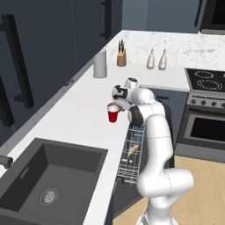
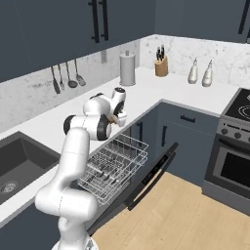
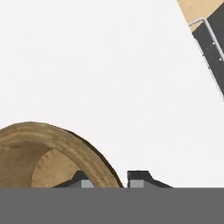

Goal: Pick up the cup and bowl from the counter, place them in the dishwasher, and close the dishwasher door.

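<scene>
At the base of the hand view we see the fingers [image 3: 105, 178] pinching the rim of the bowl [image 3: 52, 153], one dark tip inside the wall and one outside. We judge the grip shallow: only the rim's edge is caught, so the bowl could tilt or slide out as we raise it.

Beside the bowl, in the left base view, the cup [image 1: 113, 116] stands upright on the tabletop [image 1: 79, 118], just next to it and near the tabletop's front edge. We could knock the cup over or off that edge if the bowl swings sideways on leaving.

Below the edge, the dishwasher [image 2: 113, 167] has its wire rack pulled out over the lowered dishwasher door [image 2: 155, 172]. We risk a bowl dropped from a height bouncing off the wires onto the floor.

Farther along the tabletop stand a grey canister [image 1: 100, 64] and a knife block [image 1: 121, 57], well clear of our path.
</scene>
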Controlling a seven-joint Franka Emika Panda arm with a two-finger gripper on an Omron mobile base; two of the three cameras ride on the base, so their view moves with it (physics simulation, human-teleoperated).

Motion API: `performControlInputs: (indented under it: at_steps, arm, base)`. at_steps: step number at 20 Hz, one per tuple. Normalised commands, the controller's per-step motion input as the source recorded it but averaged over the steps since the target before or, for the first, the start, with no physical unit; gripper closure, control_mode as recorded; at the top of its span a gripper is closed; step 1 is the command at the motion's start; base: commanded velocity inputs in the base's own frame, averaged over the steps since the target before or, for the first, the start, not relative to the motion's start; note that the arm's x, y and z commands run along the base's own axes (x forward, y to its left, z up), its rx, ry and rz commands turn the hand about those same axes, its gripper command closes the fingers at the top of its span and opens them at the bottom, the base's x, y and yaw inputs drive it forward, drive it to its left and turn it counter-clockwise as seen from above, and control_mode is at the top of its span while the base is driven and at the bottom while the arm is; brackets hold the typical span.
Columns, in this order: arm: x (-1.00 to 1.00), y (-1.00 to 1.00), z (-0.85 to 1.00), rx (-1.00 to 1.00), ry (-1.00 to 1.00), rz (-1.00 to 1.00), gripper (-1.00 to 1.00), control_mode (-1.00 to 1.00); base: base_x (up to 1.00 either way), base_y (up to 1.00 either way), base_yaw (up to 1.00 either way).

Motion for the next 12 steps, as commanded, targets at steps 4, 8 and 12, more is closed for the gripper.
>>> performControlInputs:
  at_steps: [4,8,12]
  arm:
    - [-0.96,0.0,-0.02,0.04,-0.06,-0.11,1.0,-1.0]
    - [-1.0,-0.06,0.0,0.05,-0.11,-0.11,1.0,-1.0]
    - [-0.98,-0.31,0.0,0.0,-0.15,-0.16,1.0,-1.0]
  base:
    - [0.0,0.0,0.0]
    - [0.0,0.0,0.0]
    - [0.0,0.0,0.0]
